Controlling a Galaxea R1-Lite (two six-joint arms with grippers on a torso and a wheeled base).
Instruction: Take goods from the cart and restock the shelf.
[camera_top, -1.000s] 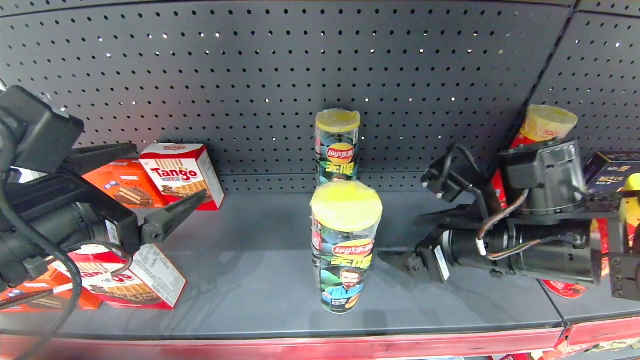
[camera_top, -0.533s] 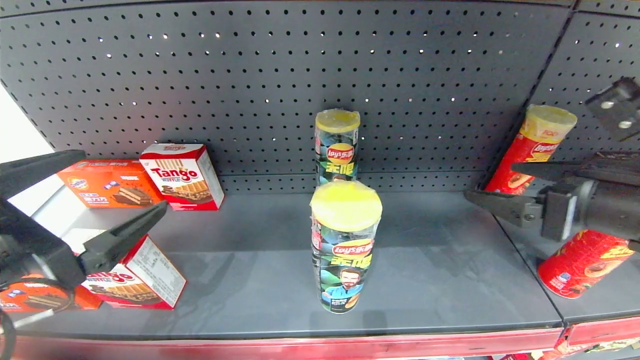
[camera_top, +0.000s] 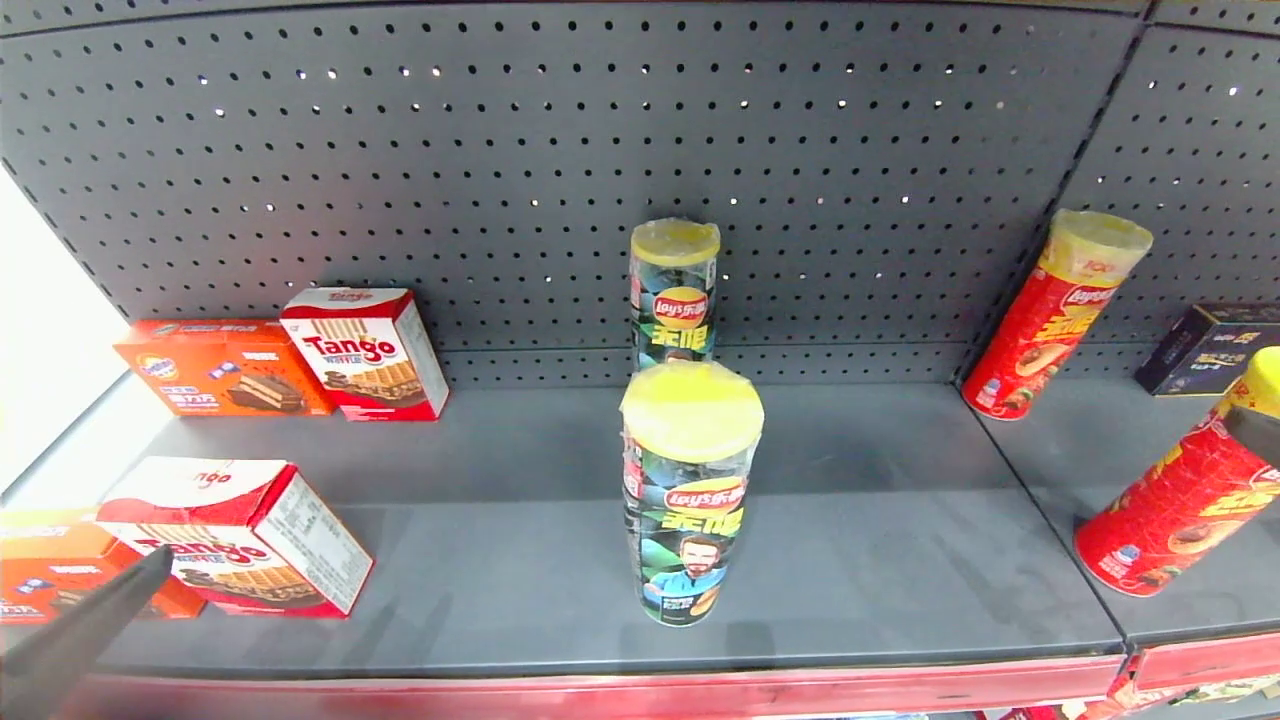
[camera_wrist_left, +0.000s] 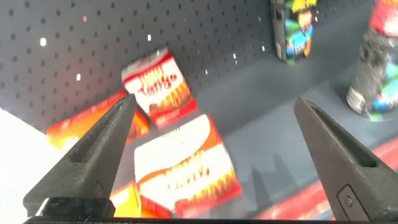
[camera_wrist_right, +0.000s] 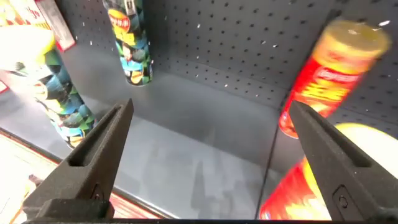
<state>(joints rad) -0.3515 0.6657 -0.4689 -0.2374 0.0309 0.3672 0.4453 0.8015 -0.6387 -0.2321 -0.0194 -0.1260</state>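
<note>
In the head view, two dark chip cans with yellow lids are standing upright on the grey shelf (camera_top: 880, 540). The front can (camera_top: 690, 500) is sitting at frame centre and the rear can (camera_top: 675, 295) just above it, against the pegboard (camera_top: 500, 150). Each is showing a red-and-yellow oval logo.

In the left wrist view, the left gripper (camera_wrist_left: 214, 101) is holding its jaws spread wide on nothing, with a red-and-white wafer box (camera_wrist_left: 183, 165) lying beyond them.

In the right wrist view, the right gripper (camera_wrist_right: 211, 104) is likewise gaping empty, with a red can (camera_wrist_right: 329, 68) standing beyond.
</note>
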